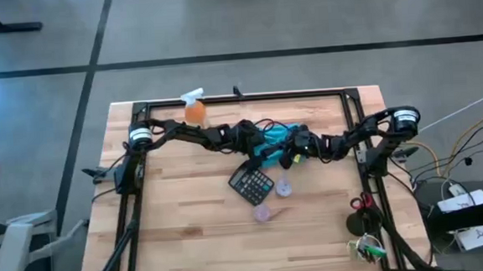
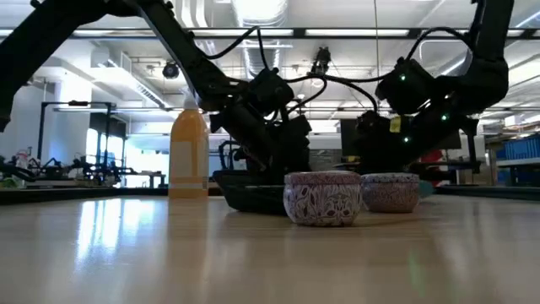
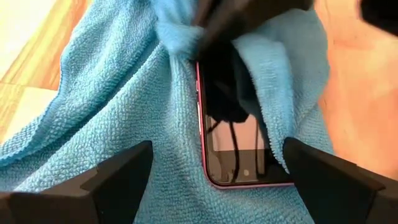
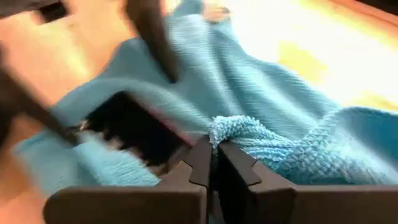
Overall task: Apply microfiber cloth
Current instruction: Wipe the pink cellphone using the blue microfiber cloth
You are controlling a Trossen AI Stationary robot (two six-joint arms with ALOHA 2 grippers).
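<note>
Teal-blue fabric, the microfiber cloth (image 1: 275, 138), lies bunched at the middle of the wooden counter (image 1: 179, 215) in the high view, with both dark arms meeting over it. The left pincer (image 1: 254, 137) reaches in from the left and the right pincer (image 1: 296, 142) from the right. A black calculator (image 1: 251, 184) lies just in front of the cloth, two small patterned tins (image 1: 272, 199) sit near it, and an orange spray bottle (image 1: 194, 107) stands at the far edge.

Low view: the tins (image 2: 321, 198) stand in front of the arms, the bottle (image 2: 189, 154) to the left; the cloth is mostly hidden.

Left wrist view: the cloth (image 3: 112, 106) drapes around a pink-edged phone (image 3: 239, 143), covering only its top and right part. The left pincer's fingers (image 3: 118, 180) stand wide apart above it, holding nothing.

Right wrist view: the right pincer (image 4: 214, 163) is clamped on a fold of the cloth (image 4: 249, 137), fingers pressed together. A dark flat thing (image 4: 134, 134), probably the phone, shows under the blurred fabric.
</note>
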